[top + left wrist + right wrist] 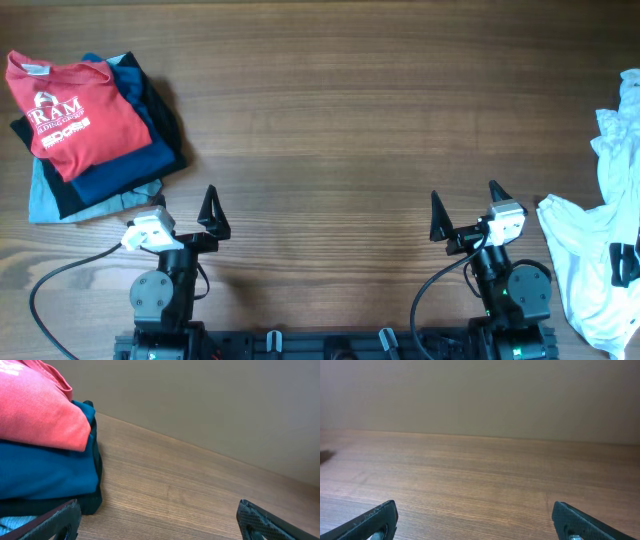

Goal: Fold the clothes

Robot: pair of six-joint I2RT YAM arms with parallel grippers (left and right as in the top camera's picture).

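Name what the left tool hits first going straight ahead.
Likely the stack of folded clothes, lying ahead of the left tool on its left side; the centre line shows bare table. Depth is unclear.

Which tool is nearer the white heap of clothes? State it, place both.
Right. The right tool sits just left of the white heap in the overhead view; the left tool is across the table, by the folded stack.

A brown wood-grain table (330, 110) meets a plain beige wall (480, 395) along its far edge.
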